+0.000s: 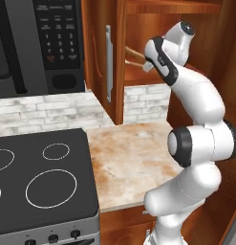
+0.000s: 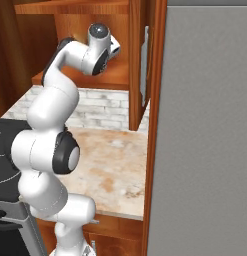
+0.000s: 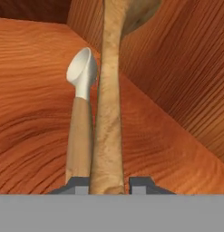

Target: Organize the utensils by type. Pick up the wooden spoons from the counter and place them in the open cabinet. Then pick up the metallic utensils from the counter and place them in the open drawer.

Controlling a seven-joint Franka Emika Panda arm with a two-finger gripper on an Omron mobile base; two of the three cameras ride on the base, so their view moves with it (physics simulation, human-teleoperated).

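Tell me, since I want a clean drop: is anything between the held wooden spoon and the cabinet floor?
Nothing blocks it. The gripper holds the wooden spoon inside the cabinet; a second spoon lies close alongside.

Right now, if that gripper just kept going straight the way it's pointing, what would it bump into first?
Most likely the cabinet wall. The gripper, shut on a wooden spoon, points into the cabinet's inner corner, so the spoon's bowl would probably touch the wood first. A second spoon lies alongside. Depth is hard to judge.
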